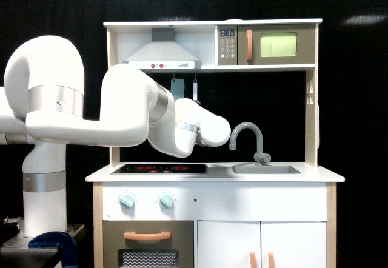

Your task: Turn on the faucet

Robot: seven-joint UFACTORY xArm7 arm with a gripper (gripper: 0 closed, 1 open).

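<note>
The faucet (257, 136) is a matte grey gooseneck tap standing at the back of the sink (267, 169) on the toy kitchen's counter, with its small knob (263, 157) at the base. The white arm reaches in from the exterior view's left, and its rounded wrist (212, 131) hangs above the counter just left of the spout's tip. No fingers show in this view; the gripper is hidden by the wrist, so I cannot see how it stands relative to the faucet.
A black stovetop (159, 168) lies under the arm's forearm. Two mint-green knobs (127, 201) sit on the front panel. Utensils (176, 89) hang behind the arm, under the hood (160, 56) and microwave (276, 45). The side post (311, 116) stands right of the sink.
</note>
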